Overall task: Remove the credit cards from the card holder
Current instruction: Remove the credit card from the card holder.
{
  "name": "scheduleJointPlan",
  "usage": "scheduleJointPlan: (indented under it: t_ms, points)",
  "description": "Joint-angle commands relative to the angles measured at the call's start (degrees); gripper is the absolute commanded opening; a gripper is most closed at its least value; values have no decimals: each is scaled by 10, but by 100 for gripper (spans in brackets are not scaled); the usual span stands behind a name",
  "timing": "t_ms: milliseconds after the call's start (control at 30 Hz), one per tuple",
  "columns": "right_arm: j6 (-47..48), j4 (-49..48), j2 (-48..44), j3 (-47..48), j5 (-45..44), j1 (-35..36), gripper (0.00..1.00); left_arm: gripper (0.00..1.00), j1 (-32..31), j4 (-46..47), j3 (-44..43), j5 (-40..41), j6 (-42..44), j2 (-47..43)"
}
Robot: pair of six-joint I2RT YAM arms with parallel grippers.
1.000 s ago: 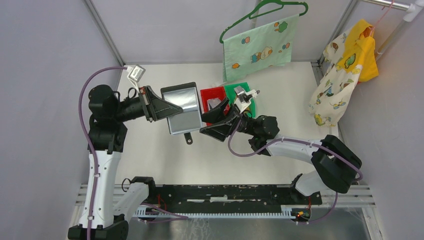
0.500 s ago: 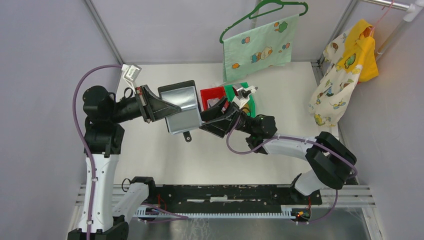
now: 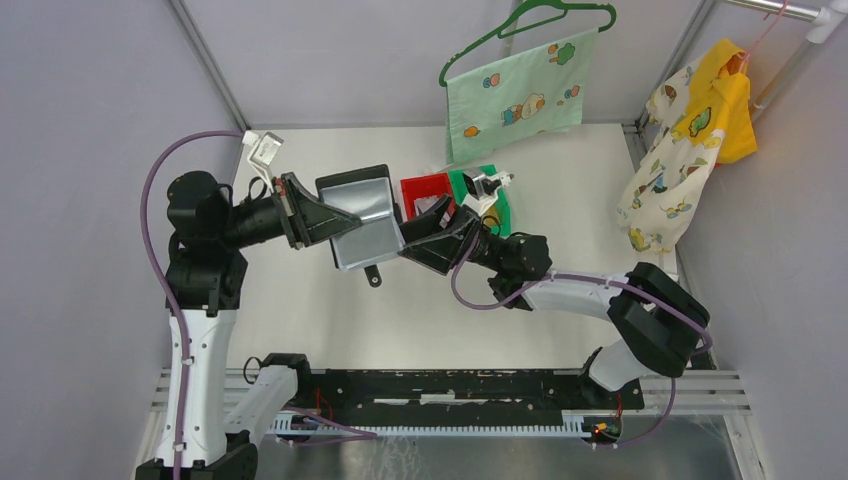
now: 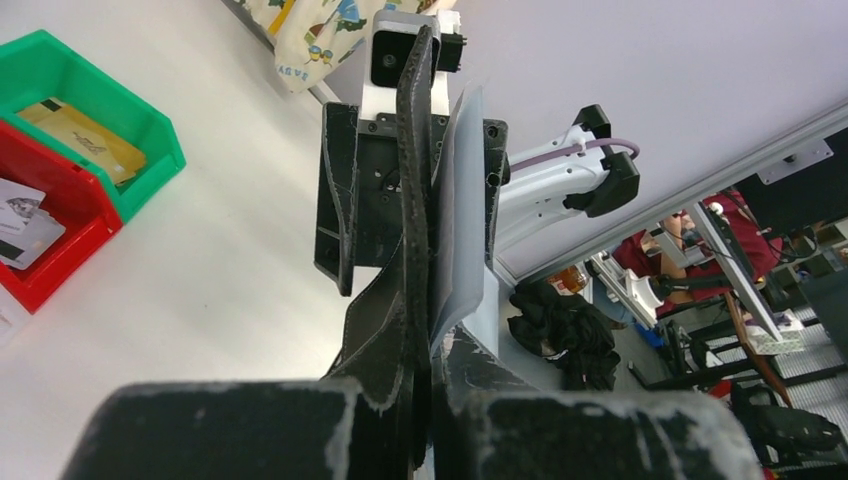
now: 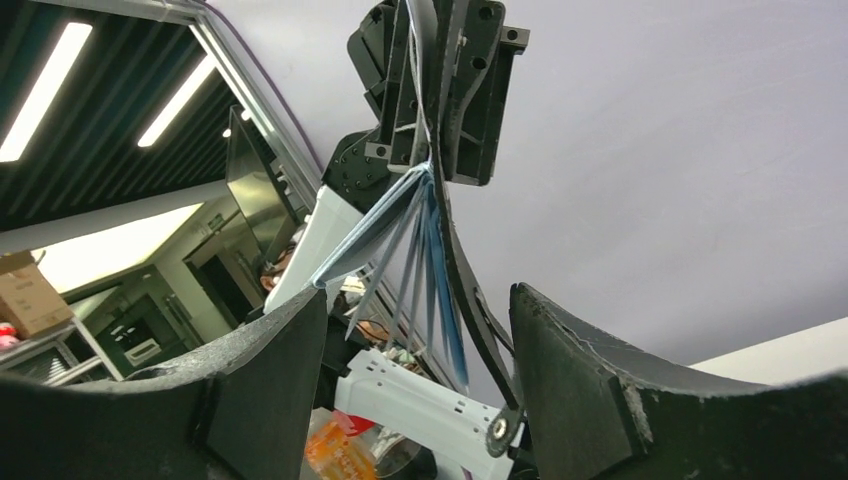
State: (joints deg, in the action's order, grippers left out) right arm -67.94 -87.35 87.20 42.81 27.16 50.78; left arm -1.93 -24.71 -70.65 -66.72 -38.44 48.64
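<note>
My left gripper (image 3: 335, 218) is shut on the left edge of the black card holder (image 3: 360, 212) and holds it open above the table, grey-blue lining up. In the left wrist view the holder (image 4: 413, 230) stands edge-on between my fingers (image 4: 300, 420). My right gripper (image 3: 408, 236) is open at the holder's right edge. In the right wrist view, thin grey-blue leaves of the holder (image 5: 425, 235) fan out between the open fingers (image 5: 560, 350), touching neither, with the snap tab (image 5: 497, 430) hanging low. I cannot tell cards from pockets there. Whitish credit cards (image 4: 25, 228) lie in the red bin, tan ones (image 4: 80, 135) in the green bin.
The red bin (image 3: 418, 186) and green bin (image 3: 462, 180) stand side by side just behind the right gripper. A green hanger with a pale green cloth (image 3: 515, 95) hangs at the back. Patterned and yellow clothes (image 3: 690, 130) hang at the right.
My right gripper is still at the holder's right edge. The left arm has shifted slightly, with the holder still in its grip.
</note>
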Motion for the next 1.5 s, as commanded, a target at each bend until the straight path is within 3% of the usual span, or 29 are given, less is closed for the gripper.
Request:
scheduleJointPlan:
  t_ms: [0,300,633,833,900,1000,1133,1267,1333,1467]
  points:
    - [-40,-31,21,40,-43,9,72,2,-4,-46,-19,-35,64,-4]
    - [-58,-1,21,39,-60,16,73,2,-4,-195,-54,-11,260,11]
    - [-26,22,52,121,-12,54,72,2,-4,-208,-45,-11,273,16]
    - [-47,-17,85,157,11,78,62,3,-4,-207,-38,-18,262,22]
    - [-62,-28,89,159,10,80,50,9,-4,-201,-38,-16,258,23]
    - [-81,-15,88,156,5,80,34,35,-4,-198,-43,6,263,24]
    - [-92,84,70,137,-19,76,1,61,-4,-216,-73,32,346,19]
    - [-22,251,25,131,-43,73,0,76,-4,-252,-100,100,509,-4]
    - [35,370,-4,144,-71,73,0,77,-4,-272,-105,131,581,-14]
    - [98,504,-41,160,-126,74,0,78,-4,-284,-97,153,654,-42]
